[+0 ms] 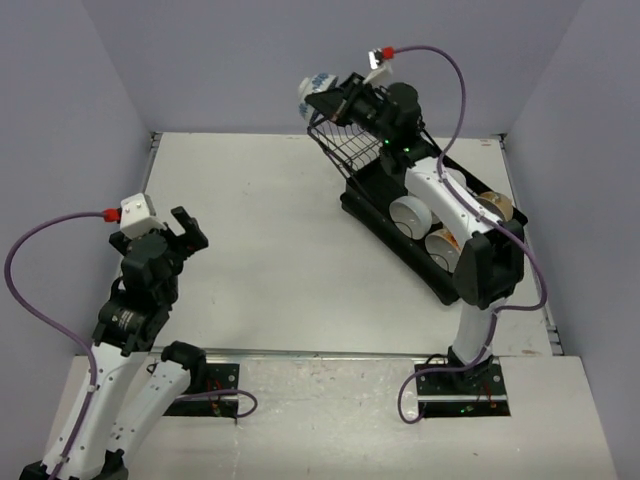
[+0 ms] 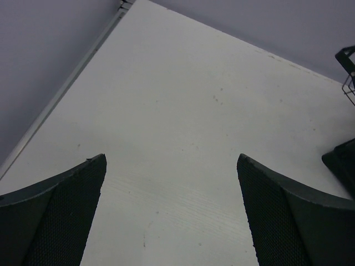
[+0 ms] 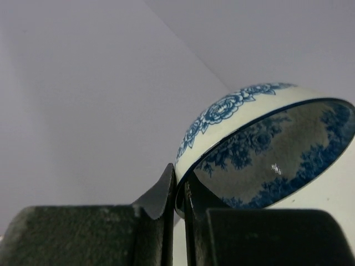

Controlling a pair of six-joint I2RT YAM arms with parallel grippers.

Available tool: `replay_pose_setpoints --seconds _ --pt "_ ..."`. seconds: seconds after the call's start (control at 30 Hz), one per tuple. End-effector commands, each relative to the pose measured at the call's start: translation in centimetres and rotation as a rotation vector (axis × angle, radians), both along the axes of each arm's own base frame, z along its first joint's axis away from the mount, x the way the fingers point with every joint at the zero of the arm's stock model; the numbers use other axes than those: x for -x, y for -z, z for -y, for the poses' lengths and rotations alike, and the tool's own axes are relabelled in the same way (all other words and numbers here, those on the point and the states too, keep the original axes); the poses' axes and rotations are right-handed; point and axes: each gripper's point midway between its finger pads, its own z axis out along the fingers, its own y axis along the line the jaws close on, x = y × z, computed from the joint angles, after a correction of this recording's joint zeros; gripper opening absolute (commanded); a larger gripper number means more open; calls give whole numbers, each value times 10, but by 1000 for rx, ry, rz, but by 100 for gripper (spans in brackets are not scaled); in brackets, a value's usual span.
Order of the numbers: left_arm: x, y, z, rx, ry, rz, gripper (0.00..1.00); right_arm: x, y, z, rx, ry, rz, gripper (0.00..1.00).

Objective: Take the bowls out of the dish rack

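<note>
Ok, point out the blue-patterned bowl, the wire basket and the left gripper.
blue-patterned bowl (image 3: 222, 113): right wrist view, flowered outer wall.
wire basket (image 1: 338, 145): top external view, its wire mesh side.
left gripper (image 2: 171, 160): left wrist view, midway between its open fingertips.

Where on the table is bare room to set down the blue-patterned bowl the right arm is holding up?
Room for the blue-patterned bowl: the table is bare from the dish rack leftward to the left gripper, and along the far edge. Crowded: the rack's tray, holding other bowls.
</note>
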Motion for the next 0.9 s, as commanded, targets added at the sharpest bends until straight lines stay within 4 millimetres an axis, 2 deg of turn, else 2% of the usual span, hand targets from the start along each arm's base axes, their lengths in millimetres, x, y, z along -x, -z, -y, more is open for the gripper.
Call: replay_pose_setpoints --seconds 0.0,0.03,0.07,0.1,0.13,0.17,0.2,0.37,0.47,0.5,0.57,0.63,0.67,0.8,0.87 --pt "19 -26 -39 41 -227 87 100 40 -21 -42 460 81 116 0" --pt "24 -26 -44 46 -259 86 100 36 -17 -46 523 129 101 0" --pt "27 -28 -47 60 -282 97 100 42 11 -49 636 110 29 0" --pt "30 -29 -51 62 -299 106 100 45 11 -71 698 101 76 0" --pt "31 -30 -51 65 -301 112 100 48 20 -80 752 104 80 0" --pt "32 -30 -51 65 -297 117 100 48 40 -77 847 129 47 0" --pt "32 -31 -50 66 -292 120 100 55 51 -94 907 112 81 0" --pt "29 -30 -47 60 -267 119 100 72 110 -106 1149 82 115 0" --pt "27 -30 -43 60 -243 120 100 93 147 -126 1301 -4 187 0" --pt "26 -30 -43 60 -238 120 100 90 153 -124 1364 10 220 0" --pt "25 -30 -42 60 -233 121 100 90 181 -129 1440 -26 232 0" --pt "25 -30 -42 60 -233 122 100 86 196 -128 1492 -42 241 0" --pt "25 -29 -41 58 -224 119 100 85 213 -128 1534 -69 242 0" --pt "23 -29 -39 57 -208 122 100 95 252 -125 1578 -179 179 0" --pt "22 -29 -37 55 -194 119 100 99 276 -116 1638 -210 137 0"
